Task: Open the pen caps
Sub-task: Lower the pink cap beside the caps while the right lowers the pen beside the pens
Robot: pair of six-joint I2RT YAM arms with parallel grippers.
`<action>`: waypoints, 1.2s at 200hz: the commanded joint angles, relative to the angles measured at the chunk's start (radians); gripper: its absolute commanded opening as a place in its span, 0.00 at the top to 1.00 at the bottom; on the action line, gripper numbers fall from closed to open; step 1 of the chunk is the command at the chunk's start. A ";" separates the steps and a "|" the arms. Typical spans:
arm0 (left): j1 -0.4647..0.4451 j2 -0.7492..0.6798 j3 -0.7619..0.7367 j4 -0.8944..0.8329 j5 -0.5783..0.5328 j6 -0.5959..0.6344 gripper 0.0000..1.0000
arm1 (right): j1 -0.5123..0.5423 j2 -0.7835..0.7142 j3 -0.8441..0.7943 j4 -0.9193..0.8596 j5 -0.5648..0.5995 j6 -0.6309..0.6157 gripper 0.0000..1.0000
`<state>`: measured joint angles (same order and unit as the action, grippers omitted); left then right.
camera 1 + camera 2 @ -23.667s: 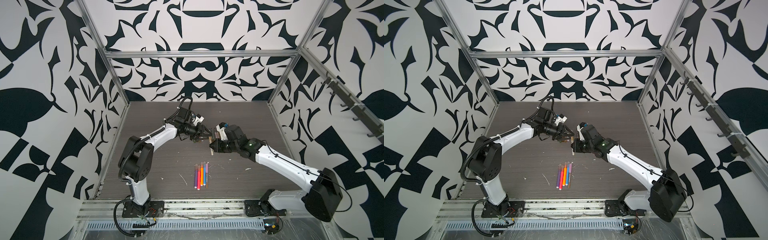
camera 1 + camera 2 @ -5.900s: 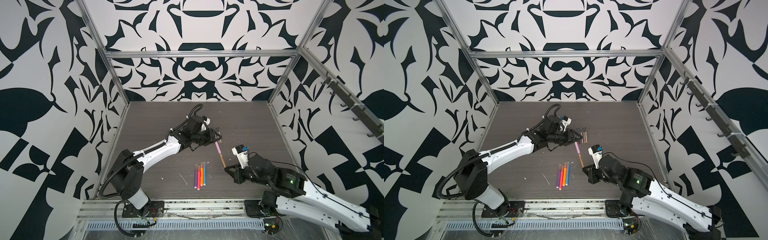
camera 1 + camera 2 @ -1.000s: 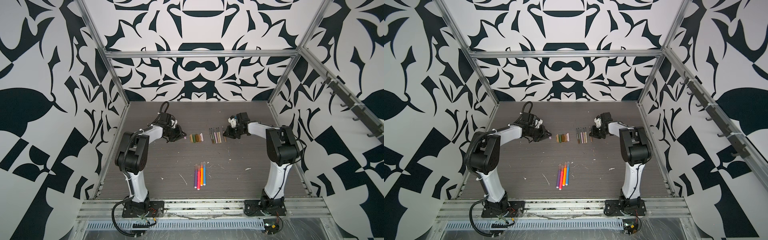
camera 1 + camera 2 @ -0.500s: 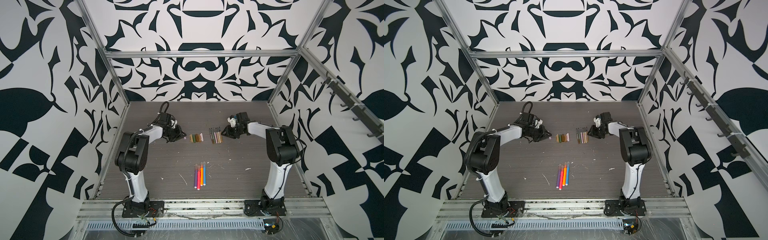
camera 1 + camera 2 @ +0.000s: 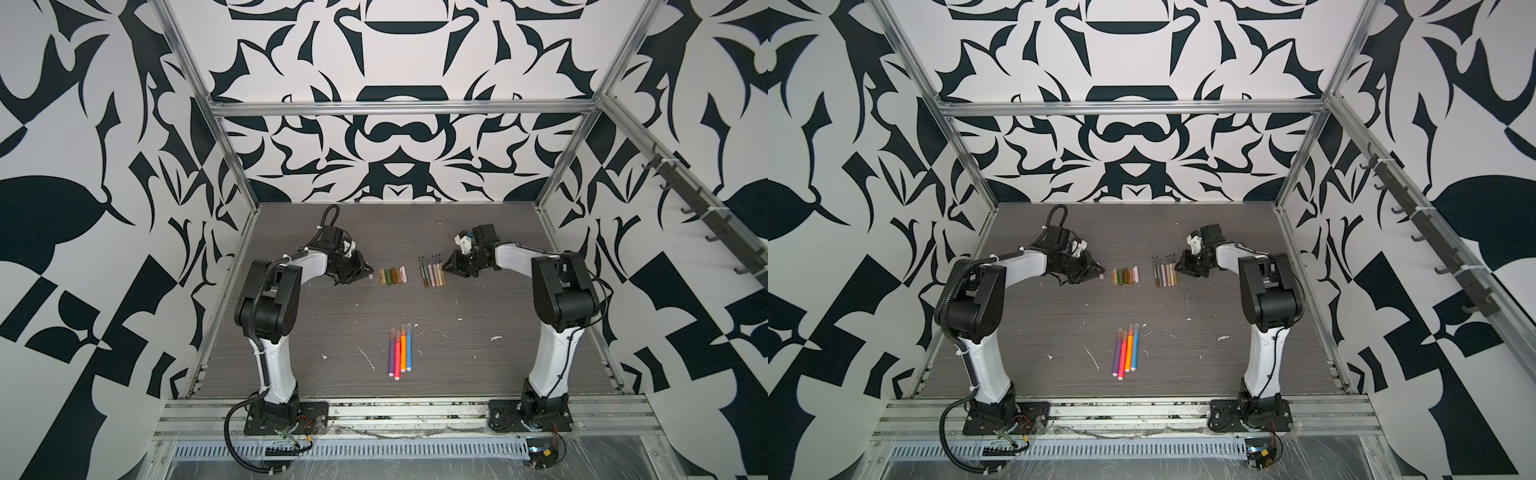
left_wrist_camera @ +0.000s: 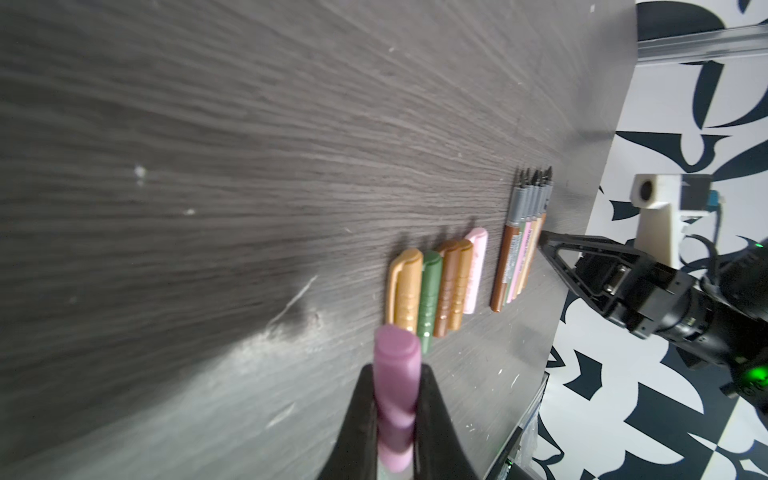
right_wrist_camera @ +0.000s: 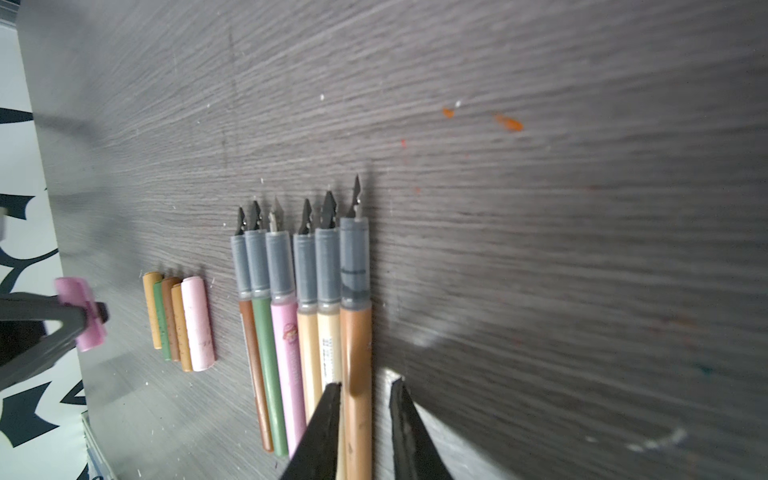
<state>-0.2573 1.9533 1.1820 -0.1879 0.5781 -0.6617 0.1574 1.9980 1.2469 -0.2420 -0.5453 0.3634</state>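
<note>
The lilac cap is blurred in the left wrist view and partly hidden inside the left gripper. The tan-brown pen, farthest from the loose caps, runs off the picture's edge.

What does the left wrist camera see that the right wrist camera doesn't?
Only the left wrist view shows the right arm's white camera. Only the right wrist view shows orange specks on the table. Both show the left gripper shut on a lilac cap, five loose caps, six uncapped pens, and the right gripper at those pens.
</note>
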 commanded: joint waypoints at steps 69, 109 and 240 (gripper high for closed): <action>0.005 0.087 0.064 -0.002 0.047 0.000 0.81 | 0.002 -0.018 0.004 0.004 -0.018 0.005 0.75; -0.003 0.088 0.061 -0.001 0.056 -0.003 0.77 | 0.001 -0.019 0.004 0.000 -0.013 0.008 0.75; -0.027 0.078 0.054 -0.014 0.051 0.001 0.75 | 0.000 -0.021 0.003 -0.005 -0.008 0.006 0.74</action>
<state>-0.2832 2.0228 1.2198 -0.1837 0.6254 -0.6651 0.1574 1.9980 1.2469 -0.2420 -0.5503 0.3672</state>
